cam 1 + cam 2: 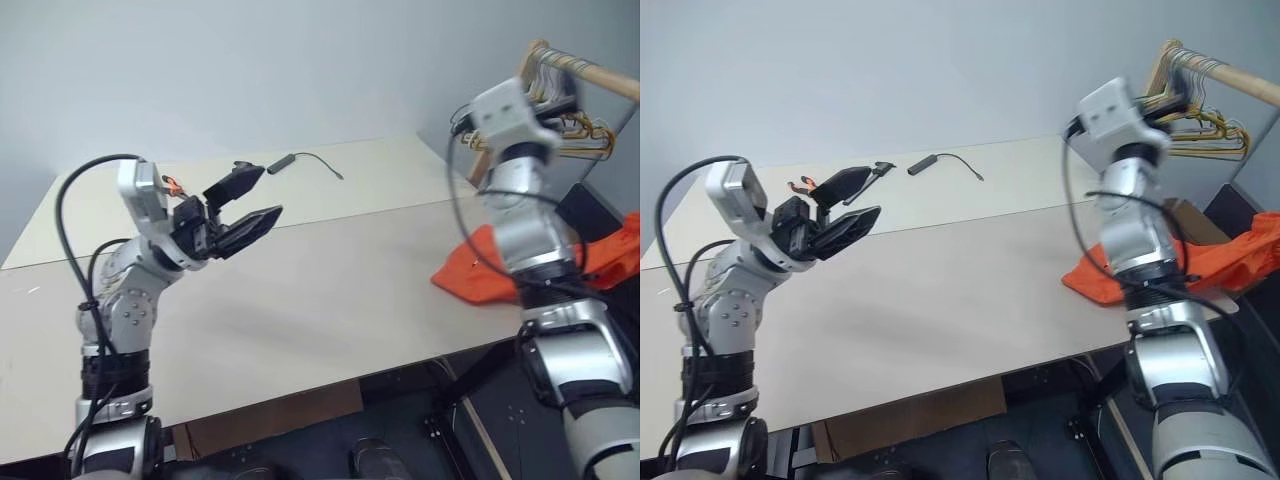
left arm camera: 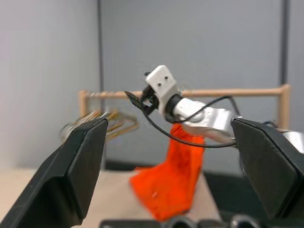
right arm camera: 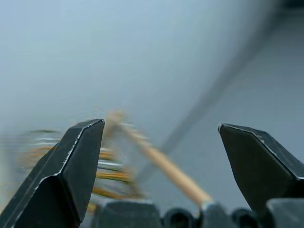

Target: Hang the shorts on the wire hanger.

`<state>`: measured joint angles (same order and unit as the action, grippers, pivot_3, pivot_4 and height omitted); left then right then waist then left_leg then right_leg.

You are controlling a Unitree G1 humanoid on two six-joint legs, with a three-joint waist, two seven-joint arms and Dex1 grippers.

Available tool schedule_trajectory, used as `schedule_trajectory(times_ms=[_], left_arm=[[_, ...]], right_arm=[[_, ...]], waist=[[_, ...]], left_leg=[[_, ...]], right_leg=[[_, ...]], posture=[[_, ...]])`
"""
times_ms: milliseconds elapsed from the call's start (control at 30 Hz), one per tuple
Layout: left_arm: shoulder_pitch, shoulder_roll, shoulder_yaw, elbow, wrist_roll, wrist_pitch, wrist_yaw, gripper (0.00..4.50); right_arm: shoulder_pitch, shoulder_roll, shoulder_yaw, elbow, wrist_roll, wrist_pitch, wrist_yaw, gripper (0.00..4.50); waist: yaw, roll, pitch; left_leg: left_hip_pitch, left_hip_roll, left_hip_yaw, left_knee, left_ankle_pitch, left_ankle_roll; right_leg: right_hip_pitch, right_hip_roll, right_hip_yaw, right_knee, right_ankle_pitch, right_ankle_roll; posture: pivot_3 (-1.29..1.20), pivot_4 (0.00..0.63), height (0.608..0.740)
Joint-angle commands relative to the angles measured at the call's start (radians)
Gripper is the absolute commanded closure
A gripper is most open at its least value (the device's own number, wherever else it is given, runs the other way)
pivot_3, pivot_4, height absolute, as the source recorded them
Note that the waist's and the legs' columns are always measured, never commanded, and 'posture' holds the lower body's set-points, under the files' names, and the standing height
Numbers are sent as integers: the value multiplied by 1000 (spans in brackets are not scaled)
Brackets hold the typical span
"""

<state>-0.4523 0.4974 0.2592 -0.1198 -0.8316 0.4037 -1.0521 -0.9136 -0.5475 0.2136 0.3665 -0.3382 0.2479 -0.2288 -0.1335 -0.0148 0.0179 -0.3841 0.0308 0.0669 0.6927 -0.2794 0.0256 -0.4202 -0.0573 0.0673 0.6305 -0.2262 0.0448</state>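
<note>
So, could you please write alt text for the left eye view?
Both grippers are open and empty above a pale table: left gripper mid-air, right arm raised toward hangers on a wooden rail. Orange shorts lie at the table's right edge.

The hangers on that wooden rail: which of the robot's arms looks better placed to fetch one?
Probably the right. Its open gripper is raised toward the hangers on the wooden rail; the left gripper hovers open over the table, far away.

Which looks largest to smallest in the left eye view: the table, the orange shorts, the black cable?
1. table
2. orange shorts, partly hidden by the right arm
3. black cable
</note>
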Motion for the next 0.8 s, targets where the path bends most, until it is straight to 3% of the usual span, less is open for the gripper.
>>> schedule_trajectory(times_ms=[33, 233, 367, 567, 800], left_arm=[[48, 74, 31, -48, 58, -22, 22, 0], [239, 166, 64, -140, 137, -29, 78, 0], [366, 190, 80, -208, 177, -40, 106, 0], [496, 178, 108, -299, 174, -31, 153, 0], [540, 178, 65, -334, 220, -30, 200, 0]], right_arm=[[21, 8, 15, -125, 44, -75, 191, 30], [196, -1, 74, -303, 127, -103, 532, 30], [305, -29, 109, -358, 137, -145, 674, 30], [381, -25, 130, -383, 144, -185, 813, 30], [411, -5, 141, -362, 108, -207, 855, 30]], waist=[[9, 0, 0], [45, -2, 0], [92, -2, 0], [156, -3, 1], [215, -5, 0]], left_leg=[[0, 0, 0, 0, 0, 0], [0, 2, -1, 0, -1, 1], [0, 1, 0, 0, -1, 1], [1, 1, 0, 0, -1, 1], [1, 1, 2, 0, -1, 1]], right_leg=[[0, 0, 0, 0, 0, 0], [0, -1, -2, 0, 0, 0], [0, -2, -3, 1, 0, 0], [-1, -1, -4, 1, 0, -1], [-1, -1, -5, 1, 0, -2]], posture=[[4, 0, 740], [76, 0, 740], [149, 0, 740], [201, 0, 740], [229, 0, 740]])
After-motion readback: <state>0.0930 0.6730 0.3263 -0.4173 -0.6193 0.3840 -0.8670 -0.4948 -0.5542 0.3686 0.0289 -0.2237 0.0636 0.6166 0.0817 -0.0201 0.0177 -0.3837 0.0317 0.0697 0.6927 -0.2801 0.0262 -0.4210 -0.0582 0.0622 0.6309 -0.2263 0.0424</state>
